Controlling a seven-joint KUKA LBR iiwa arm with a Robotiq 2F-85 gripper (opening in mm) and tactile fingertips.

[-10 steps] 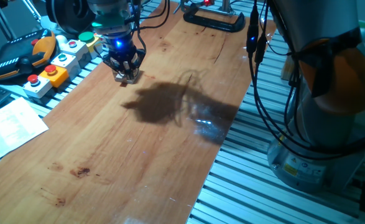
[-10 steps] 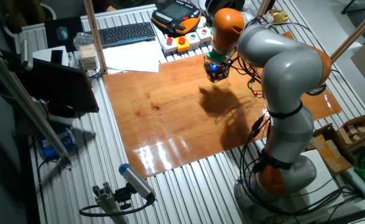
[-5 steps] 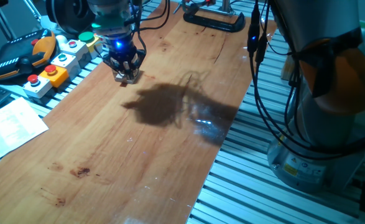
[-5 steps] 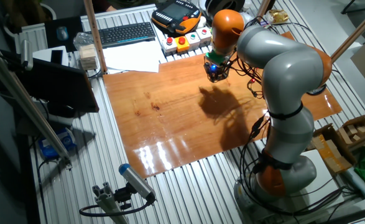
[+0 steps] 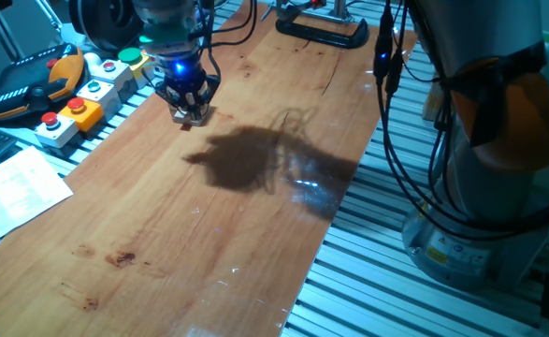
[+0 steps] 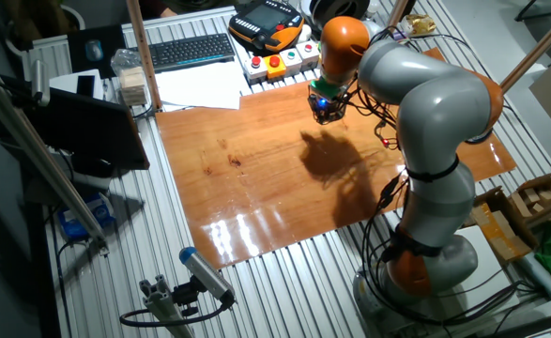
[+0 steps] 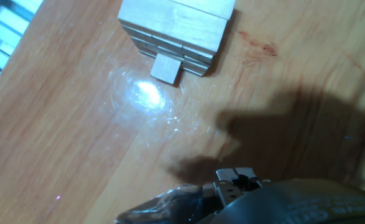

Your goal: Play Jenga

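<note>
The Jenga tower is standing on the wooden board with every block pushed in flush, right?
Not quite. The hand view shows one block sticking out of the side of the Jenga tower, low down. The rest holds: the tower stands on the wooden board.

Hand view: small Jenga tower (image 7: 177,28) of pale wooden blocks at top centre, standing on the reddish-brown wooden table (image 7: 58,137). One block (image 7: 167,68) sticks out from a lower layer on the near side. Bright glare spot on the table just beside that block. Dark shadow to the right. Part of the pincer (image 7: 232,186) at bottom edge, blurred; jaw state unclear.
</note>
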